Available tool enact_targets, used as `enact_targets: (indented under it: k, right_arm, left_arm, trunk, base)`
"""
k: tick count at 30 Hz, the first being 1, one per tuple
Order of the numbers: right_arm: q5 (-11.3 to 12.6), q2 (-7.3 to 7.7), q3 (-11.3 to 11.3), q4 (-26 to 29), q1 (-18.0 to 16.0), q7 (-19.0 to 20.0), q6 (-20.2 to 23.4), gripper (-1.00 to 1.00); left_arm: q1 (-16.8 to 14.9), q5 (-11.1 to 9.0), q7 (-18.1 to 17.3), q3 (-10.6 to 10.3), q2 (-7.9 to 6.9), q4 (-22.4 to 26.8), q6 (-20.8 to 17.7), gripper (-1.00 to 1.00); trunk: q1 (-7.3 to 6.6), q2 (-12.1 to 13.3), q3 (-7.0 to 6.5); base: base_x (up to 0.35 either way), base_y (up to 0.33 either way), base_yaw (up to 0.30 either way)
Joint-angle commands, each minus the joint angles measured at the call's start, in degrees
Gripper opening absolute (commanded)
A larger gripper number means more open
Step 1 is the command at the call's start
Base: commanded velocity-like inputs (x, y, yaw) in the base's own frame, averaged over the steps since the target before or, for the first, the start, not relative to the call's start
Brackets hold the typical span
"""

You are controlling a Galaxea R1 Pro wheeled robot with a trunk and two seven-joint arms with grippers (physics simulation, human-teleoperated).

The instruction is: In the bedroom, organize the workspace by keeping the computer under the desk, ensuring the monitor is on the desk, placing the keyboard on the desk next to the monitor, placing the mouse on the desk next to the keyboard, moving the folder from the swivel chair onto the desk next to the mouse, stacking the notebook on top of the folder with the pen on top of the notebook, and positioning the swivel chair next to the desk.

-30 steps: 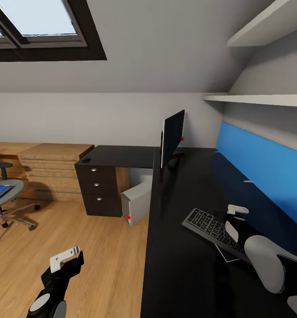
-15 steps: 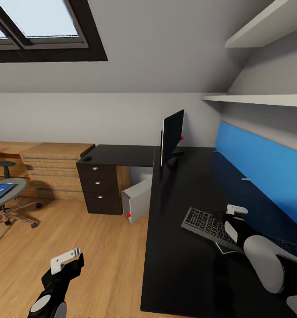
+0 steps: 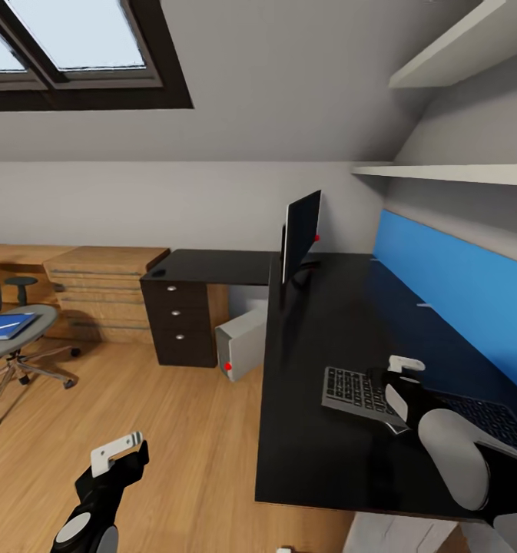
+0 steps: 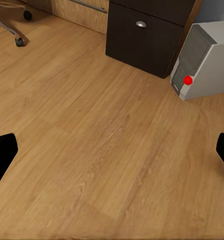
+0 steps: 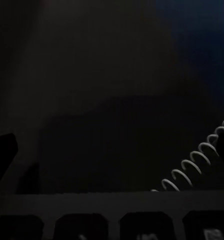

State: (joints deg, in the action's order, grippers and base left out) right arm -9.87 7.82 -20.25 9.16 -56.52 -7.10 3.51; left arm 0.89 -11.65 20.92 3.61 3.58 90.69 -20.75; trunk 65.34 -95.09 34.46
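At the L-shaped desk (image 3: 319, 399): sorting half done.
Monitor (image 3: 300, 234) stands on the desk; computer (image 3: 243, 347) sits under it. Swivel chair (image 3: 4, 338) is well apart, with the blue folder (image 3: 4, 325) on its seat. Keyboard (image 3: 358, 389) is at the right gripper (image 3: 396, 376); grip impossible to judge. Small dark mouse (image 3: 158, 272) rests on the far desk wing. Left gripper (image 3: 116, 453) hangs spread and empty over the floor.
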Motion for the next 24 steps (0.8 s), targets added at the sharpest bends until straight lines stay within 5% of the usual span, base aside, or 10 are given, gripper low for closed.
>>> enact_targets:
  k: [1,24]
  right_arm:
    - [-0.5,-0.06,-0.6,0.0,0.0,-0.1,0.4,1.00]
    - [-0.5,-0.22,-0.6,0.0,0.0,0.1,-0.1,1.00]
  left_arm:
    - [0.0,-0.6,0.3,0.0,0.02,0.1,-0.2,1.00]
    - [0.0,-0.6,0.3,-1.8,0.02,-0.9,-0.3,1.00]
  trunk:
    - [-0.02,0.0,0.05]
    - [-0.02,0.0,0.05]
  base:
    - [-0.228,0.048,0.000]
    - [-0.082,0.004,0.000]
